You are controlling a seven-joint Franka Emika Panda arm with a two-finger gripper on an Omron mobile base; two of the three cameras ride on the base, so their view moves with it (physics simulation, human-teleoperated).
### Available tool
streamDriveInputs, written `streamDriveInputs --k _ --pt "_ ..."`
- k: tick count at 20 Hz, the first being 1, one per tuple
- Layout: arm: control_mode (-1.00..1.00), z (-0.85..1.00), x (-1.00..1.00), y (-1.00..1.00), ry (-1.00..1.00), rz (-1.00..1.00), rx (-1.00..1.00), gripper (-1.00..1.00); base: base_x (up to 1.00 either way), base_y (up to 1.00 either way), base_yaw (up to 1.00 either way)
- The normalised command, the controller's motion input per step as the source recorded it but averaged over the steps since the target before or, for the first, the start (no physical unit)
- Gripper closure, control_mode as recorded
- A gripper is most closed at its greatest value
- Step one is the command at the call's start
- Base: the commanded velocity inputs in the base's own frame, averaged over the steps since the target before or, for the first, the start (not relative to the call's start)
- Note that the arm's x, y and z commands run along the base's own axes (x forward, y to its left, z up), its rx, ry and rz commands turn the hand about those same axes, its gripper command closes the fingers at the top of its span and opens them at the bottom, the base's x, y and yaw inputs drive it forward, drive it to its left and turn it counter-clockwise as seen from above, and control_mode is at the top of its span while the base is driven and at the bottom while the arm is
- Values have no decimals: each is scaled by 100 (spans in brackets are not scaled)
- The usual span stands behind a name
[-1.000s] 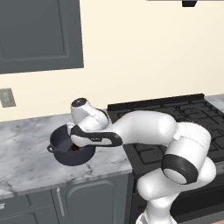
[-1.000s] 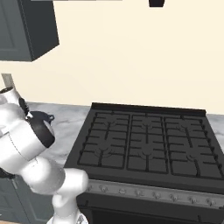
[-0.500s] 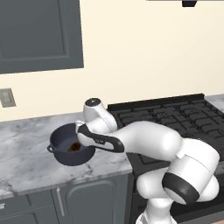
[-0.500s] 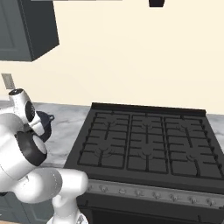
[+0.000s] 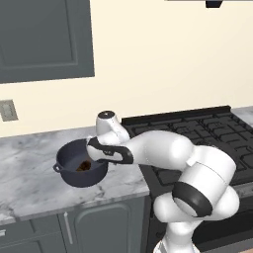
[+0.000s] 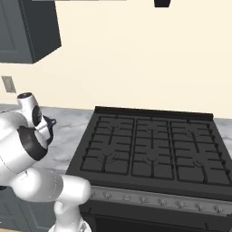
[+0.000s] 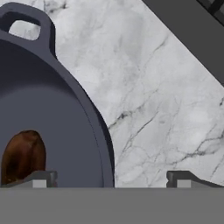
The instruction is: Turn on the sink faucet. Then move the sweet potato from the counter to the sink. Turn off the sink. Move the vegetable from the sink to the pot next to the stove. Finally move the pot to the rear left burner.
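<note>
My gripper is released, its jaws spread wide with nothing between them. In the hand view one fingertip stands over the inside of the pot and the other over bare counter, so the pot's rim runs between them. I cannot tell whether either tip touches the rim.

The sweet potato lies in the pot, brown against the dark floor, just beside the nearer fingertip. One loop handle of the pot shows at the top of the hand view, over the marble.

From the left base view my hand hangs over the pot's right rim, and the sweet potato shows as a small brown patch inside. The pot sits on the counter just left of the stove, its far handle pointing left.

In the right base view my arm hides most of the pot; a handle peeks out past it, near the stove's left edge. The burners are bare. A grey cabinet hangs on the wall above the counter, with a wall outlet below it.
</note>
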Motion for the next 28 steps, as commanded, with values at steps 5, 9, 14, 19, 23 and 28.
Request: streamDriveInputs --k 5,9,14,19,23,28 --pt "-100 -15 13 13 8 0 0 -100 0 0 0" --pt "-100 -35 0 3 1 0 0 -100 0 0 0" --pt "-100 -24 0 0 0 0 0 100 0 0 0" --pt "-100 0 -6 -3 0 -3 0 100 0 0 0" --pt "-100 8 -36 -42 -3 -18 0 100 0 0 0" --pt "-100 34 -38 -63 -6 -23 0 100 0 0 0"
